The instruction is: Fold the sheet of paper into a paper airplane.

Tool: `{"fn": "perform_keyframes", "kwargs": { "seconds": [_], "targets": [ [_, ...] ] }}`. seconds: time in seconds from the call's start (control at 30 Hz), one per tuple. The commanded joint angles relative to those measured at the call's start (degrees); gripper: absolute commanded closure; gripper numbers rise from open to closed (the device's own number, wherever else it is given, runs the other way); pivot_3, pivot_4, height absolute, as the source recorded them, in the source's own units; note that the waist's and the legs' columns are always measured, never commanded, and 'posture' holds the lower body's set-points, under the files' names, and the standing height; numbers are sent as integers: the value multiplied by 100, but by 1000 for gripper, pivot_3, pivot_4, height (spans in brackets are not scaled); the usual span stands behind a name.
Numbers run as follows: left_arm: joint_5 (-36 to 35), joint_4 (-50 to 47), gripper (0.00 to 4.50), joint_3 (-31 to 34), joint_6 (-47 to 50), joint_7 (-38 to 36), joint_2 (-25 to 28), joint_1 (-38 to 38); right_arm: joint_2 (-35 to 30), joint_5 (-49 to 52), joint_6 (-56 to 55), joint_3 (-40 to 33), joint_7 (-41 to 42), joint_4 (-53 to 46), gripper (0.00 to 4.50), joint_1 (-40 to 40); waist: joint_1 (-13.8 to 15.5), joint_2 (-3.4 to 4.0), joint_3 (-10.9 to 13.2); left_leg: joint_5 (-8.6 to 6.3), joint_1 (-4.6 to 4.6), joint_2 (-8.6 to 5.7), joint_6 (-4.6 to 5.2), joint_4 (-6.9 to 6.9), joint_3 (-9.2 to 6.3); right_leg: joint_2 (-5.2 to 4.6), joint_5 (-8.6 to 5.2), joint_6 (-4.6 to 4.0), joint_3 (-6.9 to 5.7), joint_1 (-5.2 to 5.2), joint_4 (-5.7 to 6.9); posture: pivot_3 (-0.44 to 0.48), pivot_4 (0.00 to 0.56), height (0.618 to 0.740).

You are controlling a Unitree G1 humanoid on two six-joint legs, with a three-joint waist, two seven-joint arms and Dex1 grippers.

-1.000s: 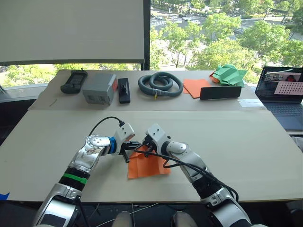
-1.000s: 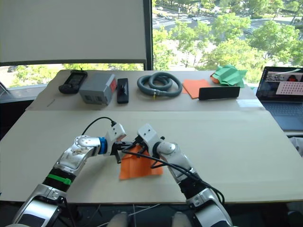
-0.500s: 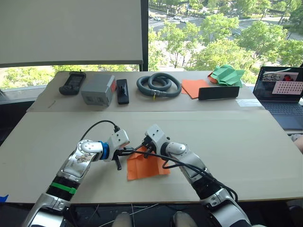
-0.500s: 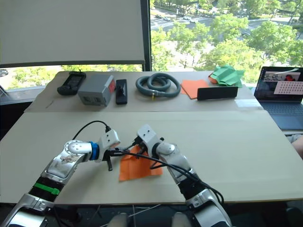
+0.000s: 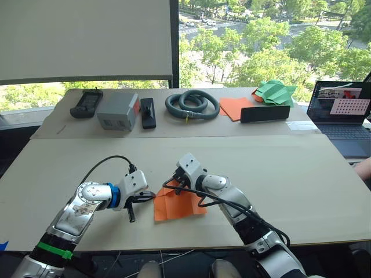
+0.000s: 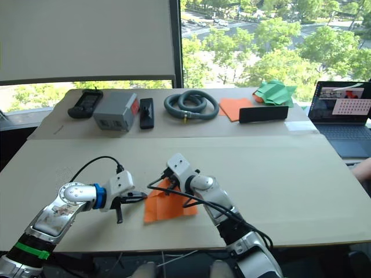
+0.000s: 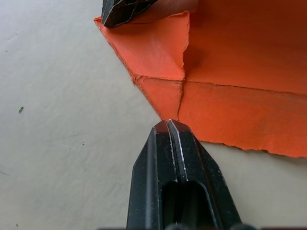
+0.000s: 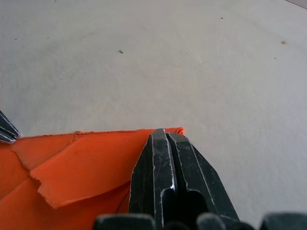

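Observation:
The sheet of paper (image 5: 181, 204) lies on the near part of the table, orange, creased, with one corner folded over into a flap (image 7: 158, 52). My right gripper (image 5: 175, 186) is shut, and its tips rest on the sheet's far corner (image 8: 175, 130); no paper shows between its fingers. My left gripper (image 5: 151, 197) is shut too. It lies low over the table just left of the sheet, with its tips (image 7: 169, 123) at the sheet's left edge where a crease ends, holding nothing.
Along the back of the table (image 5: 301, 174) are a black handset (image 5: 80, 103), a grey box (image 5: 117, 110), a black tool (image 5: 148, 112), a coiled grey hose (image 5: 192, 104), a flat orange sheet (image 5: 232, 107), a black bar (image 5: 265, 113) and a green paper pile (image 5: 275, 91). A laptop (image 5: 342, 110) stands at right.
My left gripper has drawn back leftward from over the sheet to its left edge. My right gripper has stayed on the far corner. The camera has shifted slightly.

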Motion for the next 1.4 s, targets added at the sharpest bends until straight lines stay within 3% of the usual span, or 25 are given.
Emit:
{"fn": "perform_keyframes", "kwargs": {
  "seconds": [0.03,0.4,0.57,0.73,0.87,0.97,1.13,1.27,1.4],
  "targets": [
    [36,111,4479,-133,478,-47,116,270,-11,-19,91,48,17,-37,4500,70,0,1,1,0,0,0,0,0,0,0,0,0,0,0,0,0,150,704],
    [-1630,-406,4479,1365,1613,-83,-55,-619,-117,69,242,-97,14,-458,4500,48,54,-32,67,1,-41,0,1,1,-6,1,1,1,-11,-27,0,0,150,704],
    [-1796,-154,4479,1086,1549,-77,-527,-939,-182,108,312,-127,10,-577,4500,82,49,-34,67,2,-43,-4,2,10,-4,0,2,3,-6,-15,-9,0,150,704],
    [-1281,626,4479,373,935,-74,-1016,-980,-224,260,532,-365,-38,-984,4500,115,47,-36,68,26,-44,-4,40,10,-5,3,4,5,-7,-13,-1,0,150,704],
    [-777,1108,4479,-124,460,-107,-1069,-961,-403,672,1167,-827,69,-2124,4500,246,50,-36,71,29,-62,-4,46,10,-6,5,5,6,-5,-13,2,0,150,704],
    [-705,1128,4479,-220,351,-148,-1074,-868,-753,991,1749,-1155,197,-2942,4500,421,71,-33,71,21,-50,-3,33,10,-7,4,4,6,-6,-18,-5,0,150,704],
    [-660,1153,4479,-295,255,-112,-1159,-752,-2081,1175,2071,-1030,745,-3791,4500,1257,138,-31,70,1,-45,-4,1,12,-5,-2,4,6,-10,-9,-20,0,150,704],
    [-689,993,4479,-301,288,-109,-1172,-670,-2867,1166,1771,-663,1040,-3887,4500,1860,136,-21,70,1,-47,-9,1,14,1,-12,3,7,-12,-5,-46,0,150,704],
    [-651,930,4479,-290,266,-78,-1123,-546,-3031,1085,1432,-354,1073,-3691,4500,2080,105,-27,70,0,-35,-8,0,14,-2,-13,3,8,-17,-1,-58,0,150,704]
  ]
}}
